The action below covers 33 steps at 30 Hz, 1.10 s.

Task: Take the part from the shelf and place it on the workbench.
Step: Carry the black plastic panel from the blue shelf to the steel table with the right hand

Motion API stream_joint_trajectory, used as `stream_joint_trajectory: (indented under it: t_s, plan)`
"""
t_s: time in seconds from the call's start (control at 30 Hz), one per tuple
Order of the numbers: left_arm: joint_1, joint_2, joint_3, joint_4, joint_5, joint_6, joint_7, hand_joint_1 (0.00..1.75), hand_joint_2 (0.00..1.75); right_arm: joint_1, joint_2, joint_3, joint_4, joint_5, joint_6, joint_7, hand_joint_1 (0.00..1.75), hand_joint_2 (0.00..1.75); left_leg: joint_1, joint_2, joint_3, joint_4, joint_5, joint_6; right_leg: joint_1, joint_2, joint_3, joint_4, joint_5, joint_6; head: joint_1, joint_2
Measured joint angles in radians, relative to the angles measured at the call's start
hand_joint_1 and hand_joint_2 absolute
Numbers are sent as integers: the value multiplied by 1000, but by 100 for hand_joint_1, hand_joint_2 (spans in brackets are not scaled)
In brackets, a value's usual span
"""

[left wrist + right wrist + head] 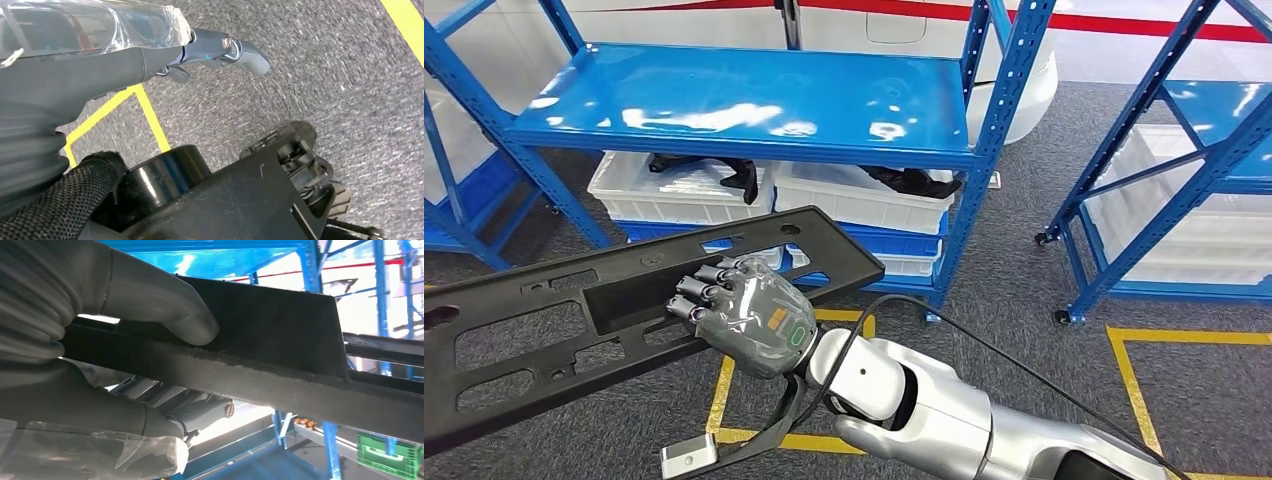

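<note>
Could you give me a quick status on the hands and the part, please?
Right hand grips the long black part, clear of the blue shelf. Left hand hangs over the carpet, holding nothing. Workbench not in sight.

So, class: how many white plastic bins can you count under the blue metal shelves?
More than 3 plainly visible: two side by side under the middle blue metal shelf, the left white plastic bin, the right, more stacked beneath them, and at least one under the right-hand shelf. More may be hidden.
</note>
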<state>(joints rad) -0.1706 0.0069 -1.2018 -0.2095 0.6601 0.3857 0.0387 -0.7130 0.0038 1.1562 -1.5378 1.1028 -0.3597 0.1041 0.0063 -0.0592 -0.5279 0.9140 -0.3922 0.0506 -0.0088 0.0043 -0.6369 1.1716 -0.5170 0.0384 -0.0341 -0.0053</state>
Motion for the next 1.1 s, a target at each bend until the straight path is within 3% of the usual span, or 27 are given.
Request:
stream_joint_trajectory:
  t_s: [0.07, 0.13, 0.2, 0.27, 0.33, 0.4, 0.43, 0.47, 0.5, 0.53, 0.6, 0.63, 0.7, 0.77, 0.8, 0.87, 0.93, 0.97, 1.0, 1.03, 1.1]
  plan:
    - [-4, 0, 0, 0, 0, 0, 2, 0, 175, -1, 1, 0, 0, -1, 0, 0, 175, 175, 0, -24, -7, 11, -3, -7, -9, 49, 68, -145, 62, 0, 0, 0]
    - [-7, 0, 0, 0, -3, 0, 4, 0, 175, 0, 1, 0, 0, -1, 0, 0, 175, 175, 1, -46, -24, 21, -1, -20, -14, 86, 91, -207, 75, -3, 0, 0]
    - [-6, 1, 0, 0, -9, -1, 5, 0, 175, 0, 1, -1, 0, -2, 1, 1, 175, 175, 6, -66, -41, 25, 4, -34, -13, 72, 84, -209, 76, -11, 0, 0]
    - [-5, 1, 0, 0, -13, 0, 6, 0, 175, -1, 3, -1, 0, -2, 2, 2, 175, 175, 7, -40, -63, 56, -13, -45, -14, 47, 83, -213, 81, -23, -2, 0]
    - [-6, 1, 0, 0, -14, 0, 6, 0, 175, -3, 3, -1, 0, -3, 2, 2, 175, 175, 5, 13, -117, 169, -70, -54, -13, 20, 83, -215, 82, -30, -6, 0]
    - [-9, 1, 0, 0, -15, -1, 6, 0, 175, -2, 1, -1, 0, -3, 4, 2, 175, 175, 7, 34, -178, 306, -120, -61, -9, -10, 83, -215, 81, -33, -7, 0]
    - [-11, 1, 0, -1, -17, -1, 6, 0, 175, -1, 0, -1, 0, -3, 6, 2, 175, 175, 7, 36, -188, 334, -124, -62, -8, -23, 83, -214, 80, -34, -8, 0]
    - [-11, 1, 0, -1, -19, -2, 7, 0, 175, -1, 0, -1, 0, -3, 8, 2, 175, 175, 7, 38, -178, 322, -111, -61, -7, -35, 84, -214, 80, -34, -8, 0]
    - [-9, 1, 0, -1, -22, -3, 9, 0, 175, -1, 0, -1, 0, -3, 10, 3, 175, 175, 7, 44, -149, 269, -82, -58, -6, -45, 84, -214, 79, -34, -8, 0]
    - [-7, 1, 0, -1, -25, -4, 12, 0, 175, -1, 0, -1, -1, -3, 12, 4, 175, 175, 5, 60, -108, 193, -49, -53, -5, -54, 85, -215, 79, -34, -8, 0]
    - [-1, 3, -1, 0, -30, -4, 18, 0, 175, -1, -2, -2, -4, -3, 17, 7, 175, 175, -7, 98, -43, 63, -11, -40, 2, -70, 83, -214, 78, -31, -8, 0]
    - [1, 4, -1, 0, -31, -4, 21, 0, 175, -1, -3, -2, -5, -3, 19, 10, 175, 175, -13, 108, -31, 34, -7, -34, 5, -77, 82, -213, 77, -28, -8, 0]
    - [2, 6, -2, 0, -33, -6, 24, 0, 175, -1, -6, -2, -8, -3, 23, 16, 175, 175, -16, 97, -35, 24, -8, -24, 8, -95, 81, -213, 76, -20, -7, 0]
    - [2, 6, -1, 0, -37, -11, 27, 0, 175, 1, -9, -2, -11, -2, 24, 21, 175, 175, -9, 77, -33, 18, -1, -14, 6, -79, 76, -194, 59, -10, -6, 0]
    - [2, 6, -1, 0, -39, -15, 30, 0, 175, 2, -11, -2, -13, 0, 25, 25, 175, 175, -6, 68, -30, 15, 3, -8, 4, -59, 62, -157, 34, -6, -4, 0]
    - [1, 6, -1, 0, -44, -19, 33, 0, 175, 6, -16, -3, -17, 3, 25, 30, 175, 175, -3, 49, -30, 14, 7, -2, 2, -19, 4, -24, -36, -2, -1, 0]
    - [0, 6, -1, 0, -48, -21, 37, 0, 175, 15, -24, -3, -18, 6, 26, 34, 175, 175, -3, 27, -31, 14, 8, 0, 1, -10, -50, 91, -74, 1, 0, 0]
    - [0, 6, -1, 0, -50, -22, 38, 0, 175, 18, -27, -3, -19, 9, 28, 36, 175, 175, -2, 14, -30, 15, 8, 0, 0, -9, -55, 97, -64, 3, 1, 0]
    - [-1, 6, -1, -1, -53, -21, 39, 0, 175, 21, -30, -3, -21, 13, 31, 39, 175, 175, 0, 1, -30, 17, 7, -1, -3, -6, -39, 61, -35, 5, 1, 0]
    - [-2, 6, -1, -1, -55, -20, 40, 0, 175, 22, -32, -3, -23, 16, 35, 42, 175, 175, 2, -13, -29, 21, 5, -4, -7, 3, -8, -5, 3, 8, 1, 0]
    - [-7, 8, -1, -1, -58, -16, 40, 0, 175, 21, -35, -5, -32, 22, 43, 47, 175, 175, 3, -38, -38, 36, -1, -16, -20, 54, 51, -135, 56, 12, 1, 0]
